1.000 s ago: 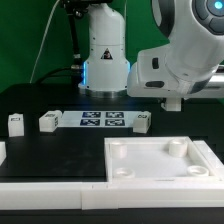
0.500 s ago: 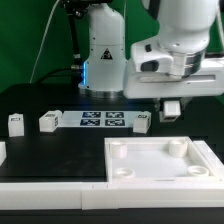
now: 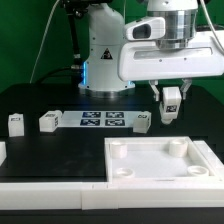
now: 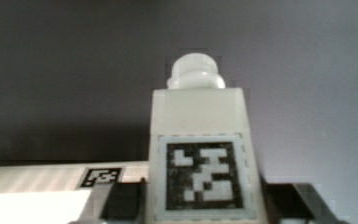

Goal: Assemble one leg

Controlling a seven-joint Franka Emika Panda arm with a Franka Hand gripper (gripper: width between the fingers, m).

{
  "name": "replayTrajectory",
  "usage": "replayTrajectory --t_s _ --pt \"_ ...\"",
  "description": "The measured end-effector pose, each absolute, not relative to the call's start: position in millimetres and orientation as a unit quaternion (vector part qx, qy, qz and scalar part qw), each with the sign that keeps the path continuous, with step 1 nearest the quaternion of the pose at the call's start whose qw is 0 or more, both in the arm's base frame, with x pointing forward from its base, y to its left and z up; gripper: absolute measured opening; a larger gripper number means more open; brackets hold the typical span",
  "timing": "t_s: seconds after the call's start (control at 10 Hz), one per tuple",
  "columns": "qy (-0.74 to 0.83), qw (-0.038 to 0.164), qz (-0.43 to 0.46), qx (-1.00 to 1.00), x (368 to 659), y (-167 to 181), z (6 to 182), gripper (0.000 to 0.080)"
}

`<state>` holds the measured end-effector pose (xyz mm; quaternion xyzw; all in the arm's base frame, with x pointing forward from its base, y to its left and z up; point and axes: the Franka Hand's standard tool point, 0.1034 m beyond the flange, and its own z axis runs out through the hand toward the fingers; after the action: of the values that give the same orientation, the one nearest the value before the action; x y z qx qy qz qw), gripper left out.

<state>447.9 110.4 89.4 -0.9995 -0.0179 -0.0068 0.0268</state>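
My gripper (image 3: 171, 104) is shut on a leg (image 3: 172, 103), a small white blocky peg with a black-and-white tag, and holds it in the air above the table, behind the large white panel (image 3: 160, 162). In the wrist view the held leg (image 4: 201, 140) stands between my dark fingers (image 4: 126, 204), its rounded peg end pointing away and its tag facing the camera. Three more legs lie on the table: one at the exterior view's far left (image 3: 15, 124), one beside it (image 3: 48, 121), one right of the marker board (image 3: 143, 122).
The marker board (image 3: 103, 122) lies on the black table behind the panel. The panel has round corner sockets (image 3: 120, 149). A white strip runs along the table's front edge (image 3: 50, 190). The robot base (image 3: 104, 50) stands at the back.
The arm has turned; the gripper with the leg now hangs higher and in plain view above the table.
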Motion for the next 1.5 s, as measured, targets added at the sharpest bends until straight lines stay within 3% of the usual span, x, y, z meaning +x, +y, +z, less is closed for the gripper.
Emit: replayTrajectory --t_s 0.2,0.6,1.0,1.5 --pt "-0.024 0.029 -0.031 -0.999 451.1 111.5 94.7 0.0291" --pt "-0.017 0.037 -0.057 -0.998 514.3 110.9 126.3 0.0291" --pt "0.006 0.042 -0.018 -0.999 586.8 131.3 126.4 0.0291" --pt "0.005 0.046 -0.063 -0.997 595.7 133.0 125.1 0.0291"
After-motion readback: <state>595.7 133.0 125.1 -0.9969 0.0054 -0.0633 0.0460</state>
